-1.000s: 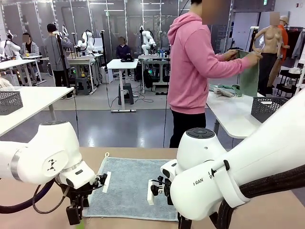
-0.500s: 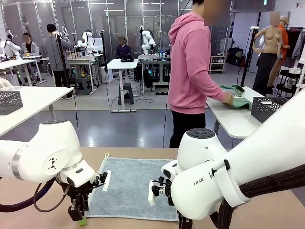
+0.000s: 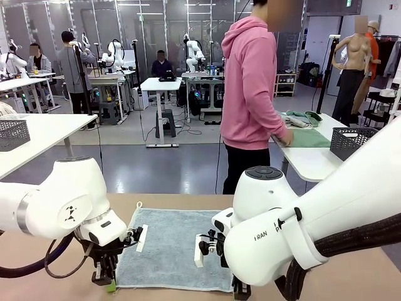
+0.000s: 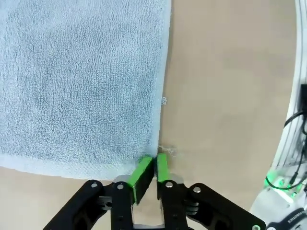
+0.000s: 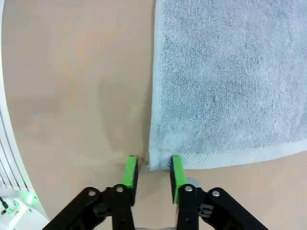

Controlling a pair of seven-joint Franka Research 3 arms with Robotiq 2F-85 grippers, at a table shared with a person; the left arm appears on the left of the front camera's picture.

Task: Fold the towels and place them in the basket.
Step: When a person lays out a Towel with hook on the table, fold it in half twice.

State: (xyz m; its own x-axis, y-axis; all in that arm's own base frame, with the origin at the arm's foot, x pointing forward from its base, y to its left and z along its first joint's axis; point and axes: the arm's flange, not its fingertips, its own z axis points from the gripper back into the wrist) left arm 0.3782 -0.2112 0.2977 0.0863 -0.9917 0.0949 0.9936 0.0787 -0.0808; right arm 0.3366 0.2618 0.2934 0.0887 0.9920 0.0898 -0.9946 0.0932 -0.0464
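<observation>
A light blue-grey towel [image 3: 175,244] lies flat on the tan table [image 3: 182,200], with a small loop at its far left corner. My left gripper [image 3: 109,283] is down at its near left corner. In the left wrist view this gripper [image 4: 155,163] has its green pads nearly together on the corner of the towel [image 4: 81,81]. My right gripper [image 5: 153,163] straddles the other near corner of the towel [image 5: 225,72], its pads a narrow gap apart. A dark grey mesh basket [image 3: 352,143] stands on the white table at the right.
A person in a pink hoodie [image 3: 250,88] presses a green towel [image 3: 310,138] flat on that white table, beside a pile of teal towels [image 3: 301,118]. Another dark basket [image 3: 12,133] stands on a table at the far left. My bulky right arm [image 3: 282,244] covers the near right.
My left gripper has nearly closed at the towel's near left corner. The person has brought the green towel down from chest height and laid it flat on the white table.
</observation>
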